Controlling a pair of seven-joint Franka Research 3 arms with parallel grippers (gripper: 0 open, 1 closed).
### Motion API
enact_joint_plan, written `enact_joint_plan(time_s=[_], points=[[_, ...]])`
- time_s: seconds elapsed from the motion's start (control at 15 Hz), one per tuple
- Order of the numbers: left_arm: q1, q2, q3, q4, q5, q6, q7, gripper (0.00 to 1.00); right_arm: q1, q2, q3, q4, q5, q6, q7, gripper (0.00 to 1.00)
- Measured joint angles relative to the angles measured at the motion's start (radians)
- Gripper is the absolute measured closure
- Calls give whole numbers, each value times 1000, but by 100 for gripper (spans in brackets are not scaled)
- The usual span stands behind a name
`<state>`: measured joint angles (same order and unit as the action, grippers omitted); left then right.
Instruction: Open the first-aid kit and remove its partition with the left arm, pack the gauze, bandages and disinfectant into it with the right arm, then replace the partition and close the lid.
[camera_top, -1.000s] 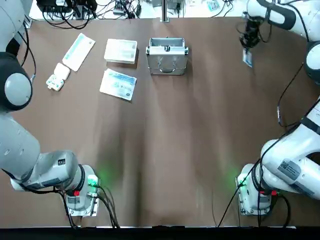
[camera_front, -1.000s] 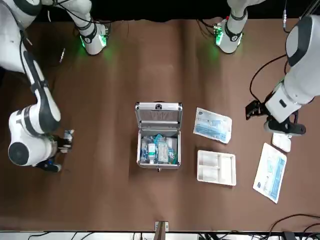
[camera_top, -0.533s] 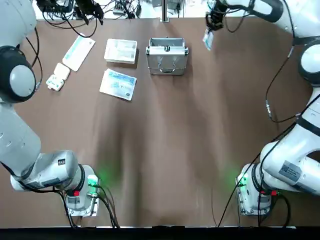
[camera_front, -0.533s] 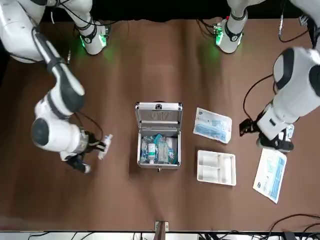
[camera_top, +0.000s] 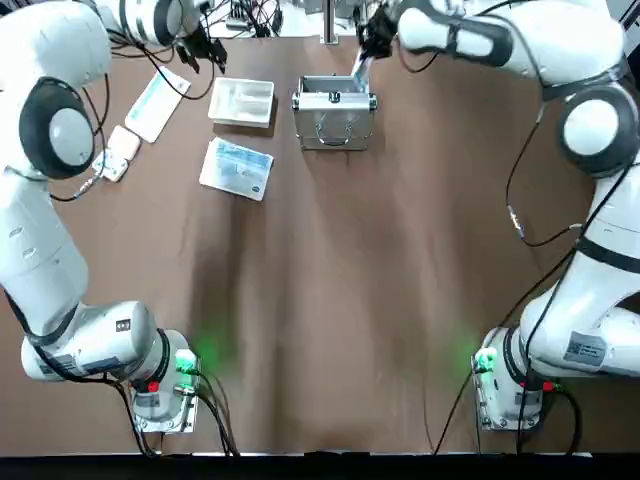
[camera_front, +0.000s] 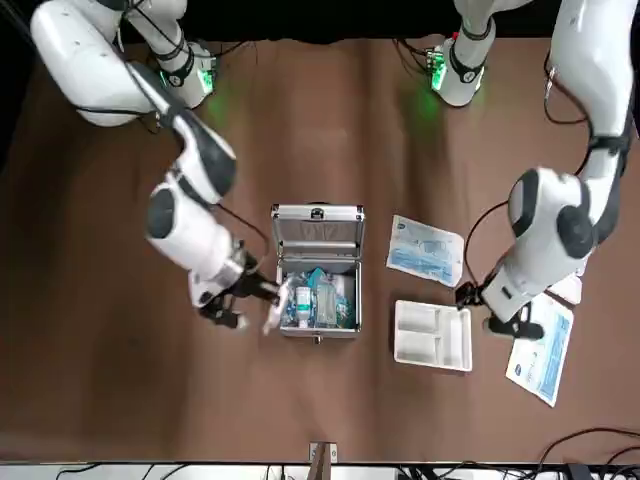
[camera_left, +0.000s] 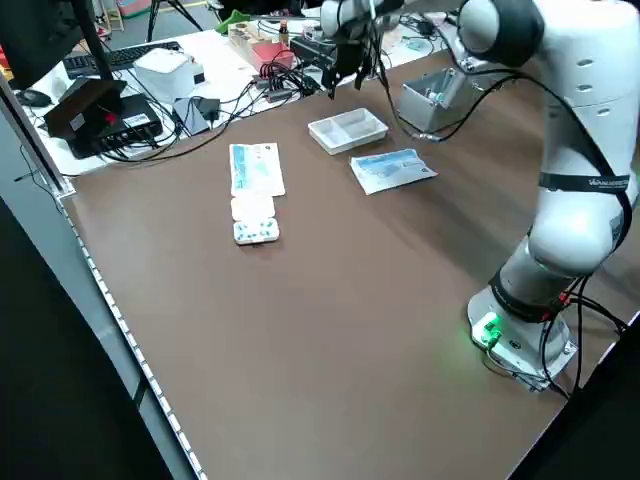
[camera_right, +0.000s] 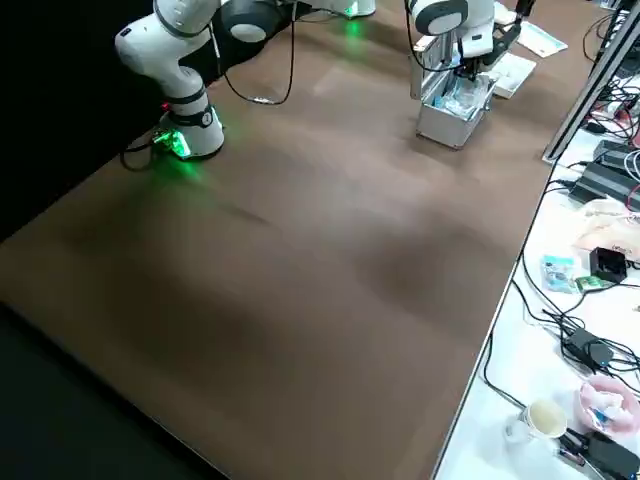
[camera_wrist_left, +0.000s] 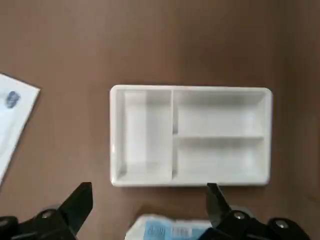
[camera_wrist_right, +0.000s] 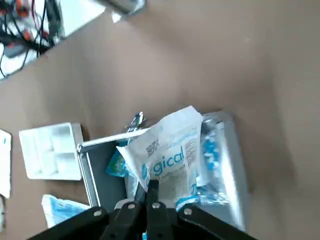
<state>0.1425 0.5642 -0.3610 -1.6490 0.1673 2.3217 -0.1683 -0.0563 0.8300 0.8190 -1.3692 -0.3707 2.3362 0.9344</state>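
We see the right gripper pinching a printed gauze packet just above the open first-aid kit, while the left gripper, fingers spread and empty, hovers over the partition lying on the table.

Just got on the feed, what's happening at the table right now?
The right gripper is shut on a white printed packet and holds it by the open first-aid kit, which already has supplies inside, its lid raised. The left gripper is open above the partition, which lies on the table beside the kit. A white-and-blue packet and a long flat packet lie on the table too.
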Motion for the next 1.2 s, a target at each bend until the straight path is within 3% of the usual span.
enact_joint_plan(time_s=[0.2,0.33,0.6,1.0,1.07,1.2], points=[[0,93,3,1,11,114,-41,0,155,28,-116,21,2,100,2,98],[1,130,7,5,11,151,-81,1,208,54,-143,55,2,106,2,98],[-13,145,7,23,15,156,-93,7,224,88,-151,77,2,102,-3,98],[-72,162,22,25,152,155,-120,7,227,100,-151,79,36,89,-6,98],[-71,168,28,25,156,155,-120,9,233,101,-151,79,40,88,-6,89],[-70,178,29,26,156,155,-120,12,242,101,-151,79,41,86,-6,86]])
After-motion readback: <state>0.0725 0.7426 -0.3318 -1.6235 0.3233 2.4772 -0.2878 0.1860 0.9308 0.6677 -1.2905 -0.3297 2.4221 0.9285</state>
